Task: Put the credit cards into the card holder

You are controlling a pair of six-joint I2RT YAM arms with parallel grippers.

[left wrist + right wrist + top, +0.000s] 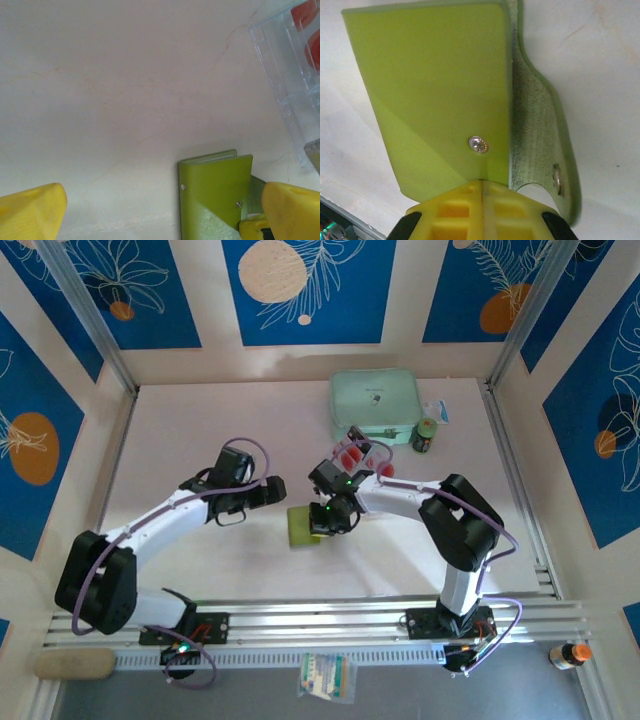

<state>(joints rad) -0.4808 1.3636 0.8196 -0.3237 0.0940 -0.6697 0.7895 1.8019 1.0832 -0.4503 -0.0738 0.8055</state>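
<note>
The olive-green card holder (300,527) (215,190) (435,90) lies on the table between the two arms, its snap tab (545,125) folded out to one side. My right gripper (326,520) (482,182) is shut, pinching the card holder's front flap at its edge just below the snap stud. My left gripper (276,490) (160,210) hovers open just left of the holder and holds nothing. Credit cards (352,454) (306,15) with red round marks sit in a clear tray behind the right gripper.
The clear plastic tray (362,452) (287,80) stands close behind the holder. A mint-green case (375,402) and a small green jar (427,435) sit at the back right. Bare table lies to the left.
</note>
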